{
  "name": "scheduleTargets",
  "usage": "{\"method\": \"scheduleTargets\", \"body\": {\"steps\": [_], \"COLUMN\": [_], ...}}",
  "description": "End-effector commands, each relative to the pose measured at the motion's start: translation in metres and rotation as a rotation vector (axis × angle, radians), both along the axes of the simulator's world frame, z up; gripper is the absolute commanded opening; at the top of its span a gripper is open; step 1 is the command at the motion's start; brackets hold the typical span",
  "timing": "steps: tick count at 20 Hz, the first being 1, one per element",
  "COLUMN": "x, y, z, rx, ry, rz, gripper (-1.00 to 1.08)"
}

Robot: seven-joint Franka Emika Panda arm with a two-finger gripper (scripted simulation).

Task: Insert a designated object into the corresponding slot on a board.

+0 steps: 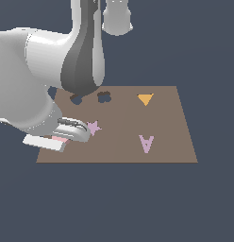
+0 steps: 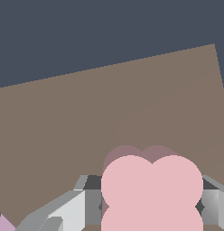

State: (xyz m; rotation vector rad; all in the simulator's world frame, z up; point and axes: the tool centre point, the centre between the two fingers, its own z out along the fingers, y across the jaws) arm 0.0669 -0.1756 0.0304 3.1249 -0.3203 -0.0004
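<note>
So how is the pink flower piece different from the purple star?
The pink flower piece has rounded lobes and sits between the end effector fingers; the purple star has sharp points and lies in its slot on the brown board. The flower is paler pink, the star lilac. Both are small flat shapes.

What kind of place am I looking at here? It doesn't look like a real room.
Likely a computer simulation, not a real room: a flat brown board floats on a featureless dark blue background, and the robot's gripper, holding a pale-pink lobed piece, looks blocky and faceted.
</note>
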Motion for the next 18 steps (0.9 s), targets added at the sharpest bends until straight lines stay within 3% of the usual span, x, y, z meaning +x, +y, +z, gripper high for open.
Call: {"method": "scheduleTargets", "body": {"steps": [1,9,18], "x": [0.001,0.0,-0.015], "y": [0.005,0.031,0.074], "z": [0.001,0.002,0.004], "rx": [0.0,0.0,-0.001], "ry": [-0.001,-0.001,-0.002], "rz": [0.038,0.246,0.619], "gripper": [-1.0,-1.0,-1.0]}}
